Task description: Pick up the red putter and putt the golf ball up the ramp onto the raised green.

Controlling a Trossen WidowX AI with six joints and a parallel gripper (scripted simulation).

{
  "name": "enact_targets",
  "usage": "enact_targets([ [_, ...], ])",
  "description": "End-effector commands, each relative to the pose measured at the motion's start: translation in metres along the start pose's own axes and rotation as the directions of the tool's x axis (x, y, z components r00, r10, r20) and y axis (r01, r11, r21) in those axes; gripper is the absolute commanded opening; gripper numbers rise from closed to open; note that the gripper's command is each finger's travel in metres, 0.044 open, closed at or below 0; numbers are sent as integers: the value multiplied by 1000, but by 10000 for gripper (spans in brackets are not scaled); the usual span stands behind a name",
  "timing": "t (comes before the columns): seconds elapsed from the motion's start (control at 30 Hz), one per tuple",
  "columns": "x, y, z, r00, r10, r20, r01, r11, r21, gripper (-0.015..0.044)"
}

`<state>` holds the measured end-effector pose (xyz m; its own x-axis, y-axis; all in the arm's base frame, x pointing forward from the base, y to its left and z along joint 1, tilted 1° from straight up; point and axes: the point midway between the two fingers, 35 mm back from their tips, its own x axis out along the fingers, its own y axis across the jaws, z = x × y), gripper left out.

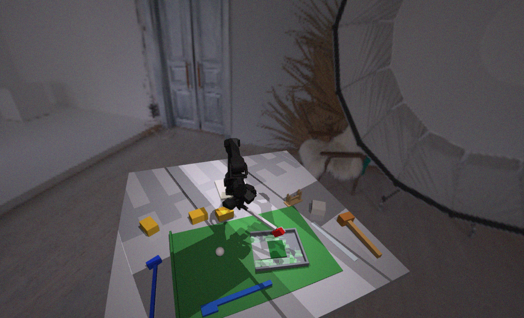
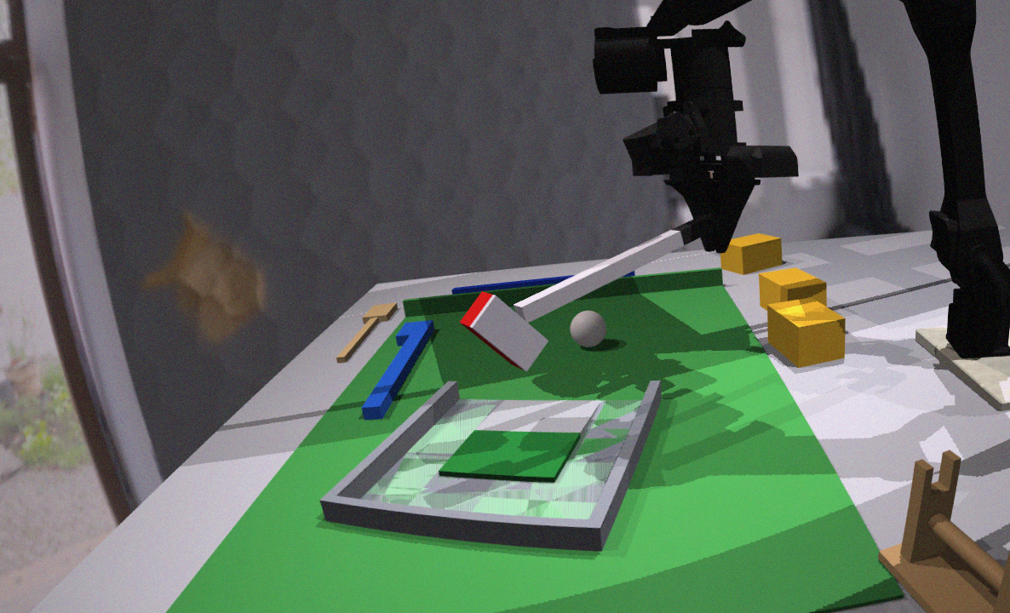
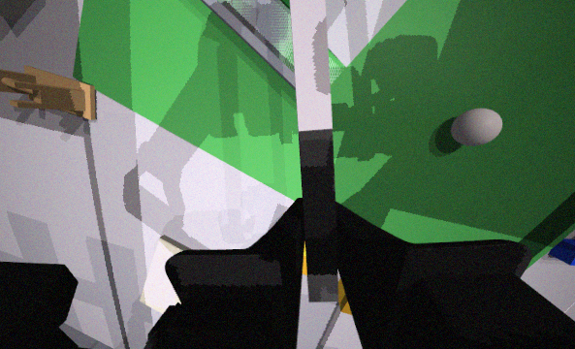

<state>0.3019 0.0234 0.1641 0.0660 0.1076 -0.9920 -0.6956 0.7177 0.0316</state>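
Note:
My gripper (image 1: 240,206) (image 2: 709,234) (image 3: 312,203) is shut on the dark grip of the red putter, above the mat's edge. The putter's pale shaft (image 2: 599,276) (image 3: 311,63) slants down to its red and grey head (image 1: 278,231) (image 2: 505,334), which is in the air; its head is out of sight in the wrist view. The golf ball (image 1: 220,251) (image 2: 588,328) (image 3: 477,126) sits on the green mat, apart from the putter. The raised green (image 1: 276,249) (image 2: 510,455) is bare, inside a grey-walled frame (image 1: 281,268) (image 2: 462,525). A pale ramp (image 2: 547,416) slopes up to it on the ball's side.
A blue putter (image 1: 238,295) (image 2: 398,369) lies on the mat; another (image 1: 153,284) lies beyond the mat's raised edge (image 1: 172,261). Several yellow blocks (image 1: 149,225) (image 1: 198,215) stand beside the mat. A wooden rack (image 1: 293,198) (image 3: 59,92), a grey cube (image 1: 318,208) and an orange mallet (image 1: 362,237) stand or lie off it.

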Motion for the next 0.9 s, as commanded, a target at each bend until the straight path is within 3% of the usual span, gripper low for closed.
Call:
enact_targets([
  [0.0,-5,-16,-15,1000,-16,-8,17,994,108,0],
  [0.43,-16,-58,-74,998,-43,-54,62,903,426,0],
  [0.87,-27,-84,-139,994,-48,-103,106,712,694,0],
])
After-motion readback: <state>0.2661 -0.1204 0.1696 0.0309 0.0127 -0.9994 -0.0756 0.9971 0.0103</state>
